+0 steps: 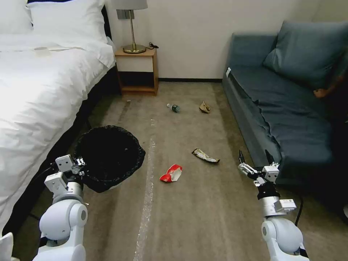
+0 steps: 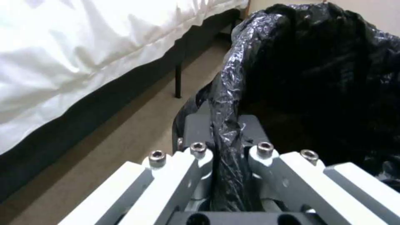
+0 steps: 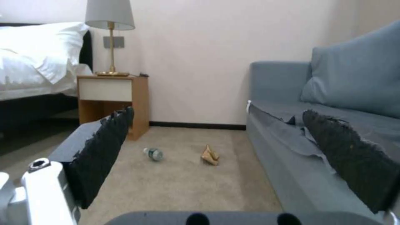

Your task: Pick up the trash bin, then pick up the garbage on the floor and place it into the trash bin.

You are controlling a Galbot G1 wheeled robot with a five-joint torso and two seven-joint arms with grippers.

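Observation:
My left gripper (image 1: 78,163) (image 2: 225,131) is shut on the black-bagged rim of the trash bin (image 1: 108,156) (image 2: 317,78), low at the left by the bed. On the carpet lies the garbage. A red-and-white wrapper (image 1: 172,173) and a dark-and-yellow wrapper (image 1: 205,156) are in the middle. A small clear bottle (image 1: 174,107) (image 3: 153,153) and crumpled brown paper (image 1: 204,107) (image 3: 210,155) lie farther off. My right gripper (image 1: 255,157) (image 3: 218,112) hangs open and holds nothing, beside the sofa front and right of the two near wrappers.
A white bed (image 1: 36,90) runs along the left. A wooden nightstand (image 1: 137,70) with a lamp (image 1: 133,25) stands against the far wall. A blue-grey sofa (image 1: 282,101) lines the right side. Between them is open carpet (image 1: 174,217).

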